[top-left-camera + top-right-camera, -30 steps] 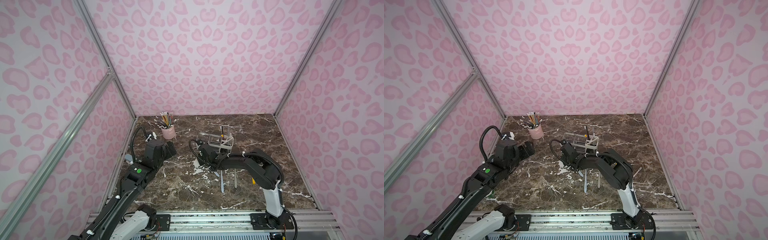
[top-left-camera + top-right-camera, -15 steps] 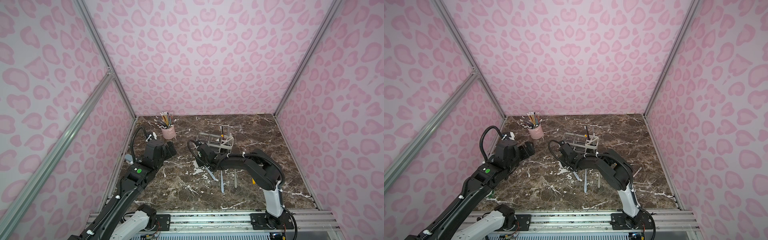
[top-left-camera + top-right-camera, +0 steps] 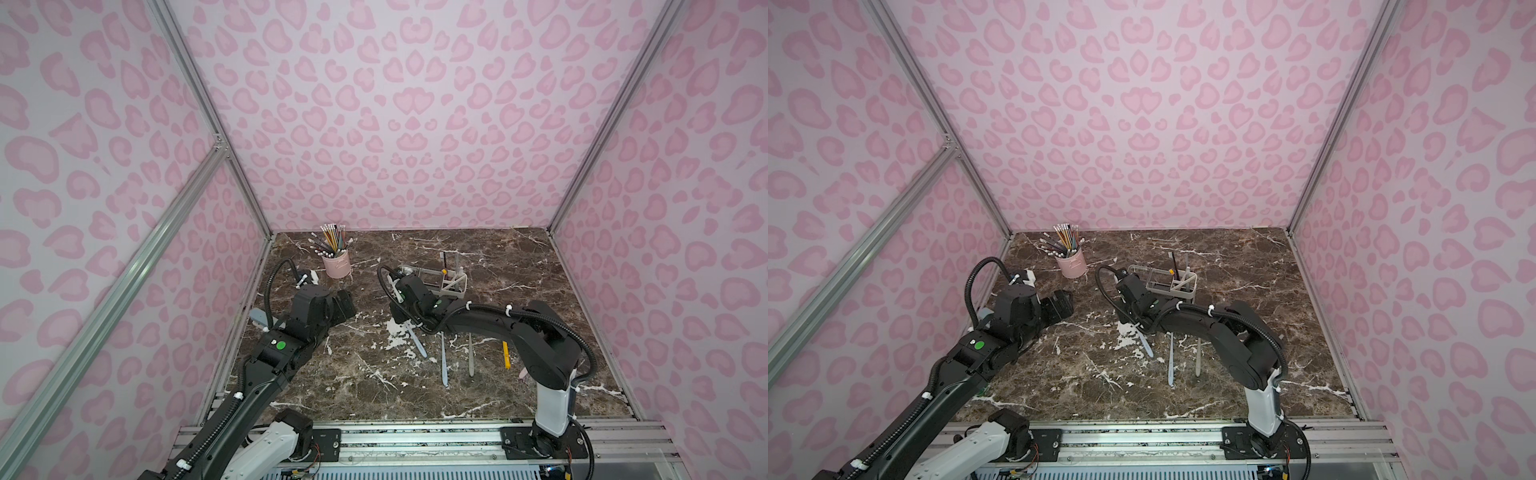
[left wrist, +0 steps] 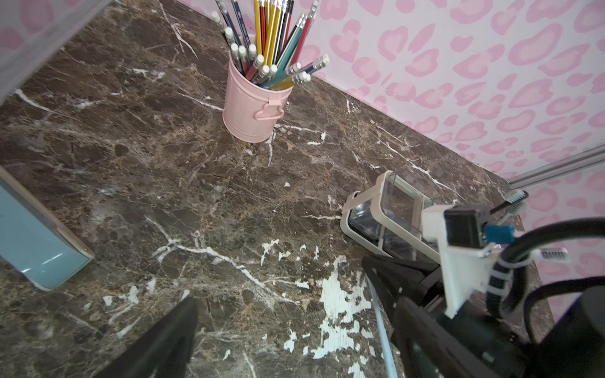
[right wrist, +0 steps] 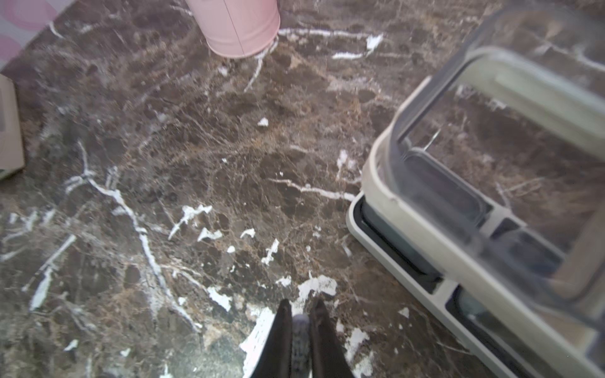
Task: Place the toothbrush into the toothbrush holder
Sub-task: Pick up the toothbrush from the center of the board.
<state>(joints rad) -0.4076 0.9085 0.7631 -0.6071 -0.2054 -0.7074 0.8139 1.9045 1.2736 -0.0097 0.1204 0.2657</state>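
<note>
The right gripper (image 5: pixel 300 312) now pinches the toothbrush (image 3: pixel 417 341), jaws narrower than before. The handle now slants out from under the arm.

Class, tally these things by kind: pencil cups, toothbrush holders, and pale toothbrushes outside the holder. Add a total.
Pink pencil cup: 1
Toothbrush holder: 1
Pale toothbrushes outside the holder: 4, one in the right gripper
Total: 6

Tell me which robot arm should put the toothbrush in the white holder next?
Right. The right gripper is shut on the pale blue plastic toothbrush beside the white rectangular plastic toothbrush holder. The left gripper hangs open and empty, farther off by the round pink pencil cup.
</note>
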